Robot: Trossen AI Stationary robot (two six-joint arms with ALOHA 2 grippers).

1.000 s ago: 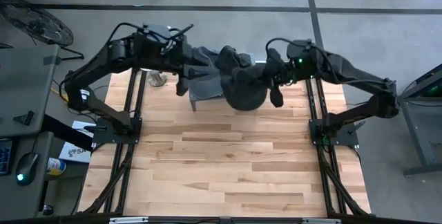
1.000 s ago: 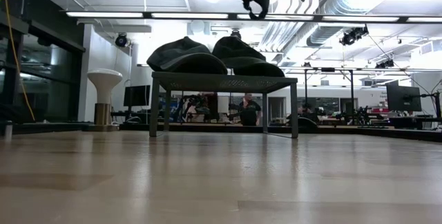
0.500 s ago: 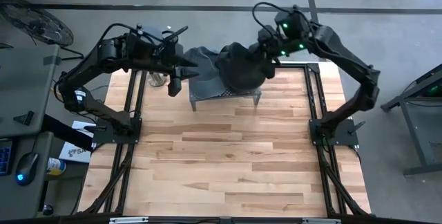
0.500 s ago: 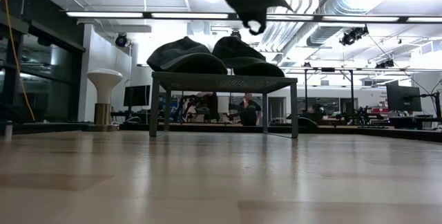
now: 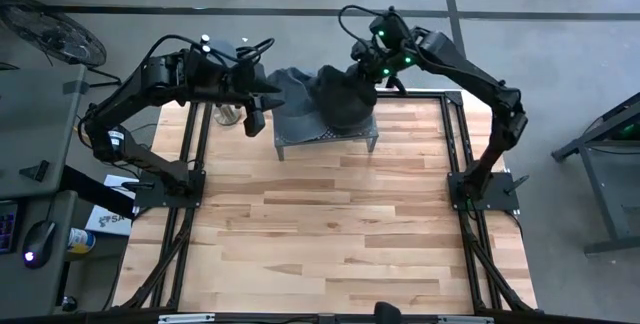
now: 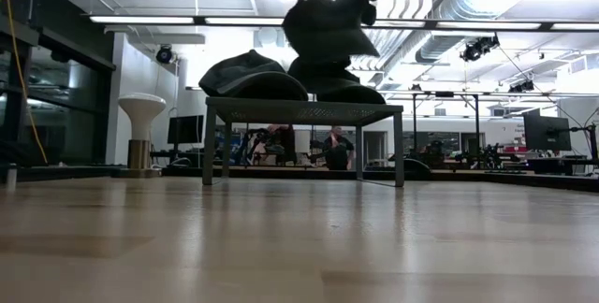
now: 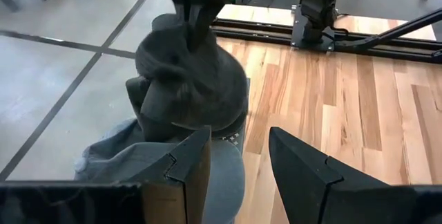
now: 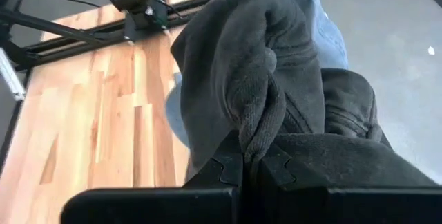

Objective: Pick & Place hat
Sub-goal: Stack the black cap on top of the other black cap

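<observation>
A dark knitted hat (image 5: 345,102) hangs from my right gripper (image 5: 372,76) over a small grey metal stand (image 5: 330,142) at the table's far edge. In the low view the hat (image 6: 323,27) dangles just above the other hats (image 6: 253,74) piled on the stand (image 6: 299,108). A grey hat (image 5: 293,99) lies on the stand's left part. My left gripper (image 5: 255,116) hovers open beside the stand's left end. In its wrist view the open left gripper (image 7: 238,162) faces the held hat (image 7: 190,79). My right gripper pinches a thick fold of the dark hat (image 8: 254,137) between its two fingers (image 8: 222,170), coming from above and slanting down. The hat hangs bunched below the fingers. Its lower part reaches the pile on the stand; whether it rests there cannot be told.
A pale rounded object (image 5: 228,116) stands just left of the stand, below my left arm. The wooden tabletop (image 5: 330,234) stretches toward the near edge. Black arm rails (image 5: 185,204) run along both sides of the table. People move in the room behind (image 6: 337,149).
My right gripper, still shut on the dark hat, has swung from the near side of the stand toward the far edge and come down, so the hat now hangs low over the pile. My left gripper has drawn back slightly toward the table's left.
</observation>
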